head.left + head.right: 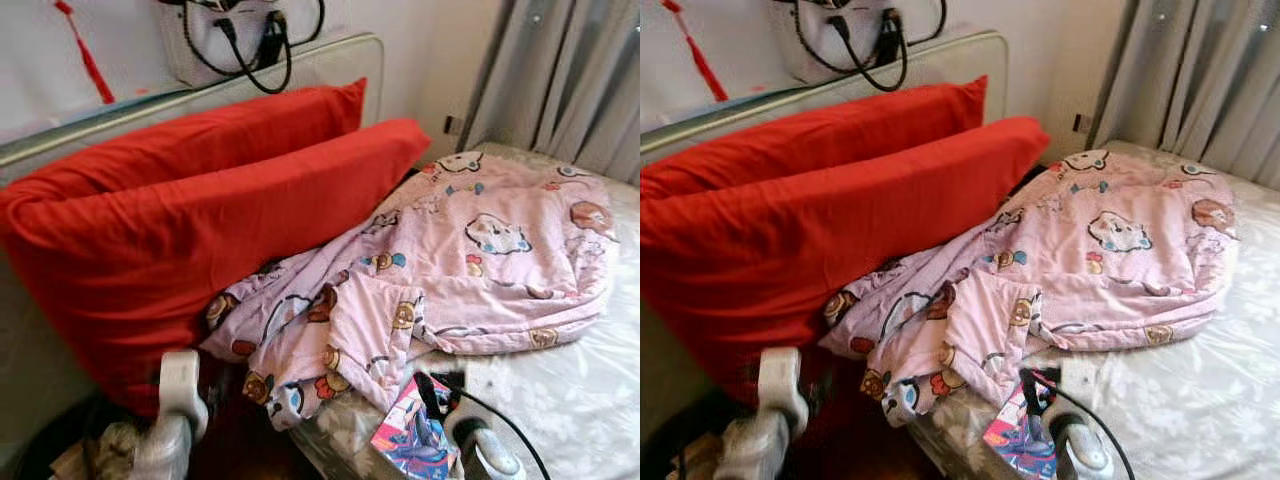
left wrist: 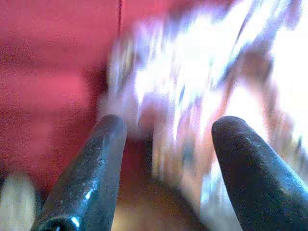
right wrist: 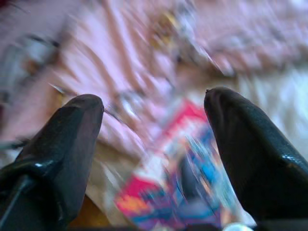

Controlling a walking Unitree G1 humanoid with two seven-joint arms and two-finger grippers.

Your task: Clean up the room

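Pink quilt (image 1: 470, 270) crumpled against red pillows (image 1: 190, 220) on bed (image 1: 580, 400); colourful packet (image 3: 187, 192) between right gripper (image 3: 154, 144) jaws, wide apart, empty; left gripper (image 2: 166, 163) likewise.

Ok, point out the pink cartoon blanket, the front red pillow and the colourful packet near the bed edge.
pink blanket (image 1: 480, 260), left eye view, middle of its spread part.
front red pillow (image 1: 200, 240), left eye view, centre of its face.
colourful packet (image 1: 410, 440), left eye view, its printed front.

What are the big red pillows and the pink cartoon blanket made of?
The red pillows look like matte woven cloth, probably cotton: no shine, soft creases. The pink blanket looks like thin printed fabric, maybe lightly quilted, since it crumples and folds easily. I can't tell the exact fibre.
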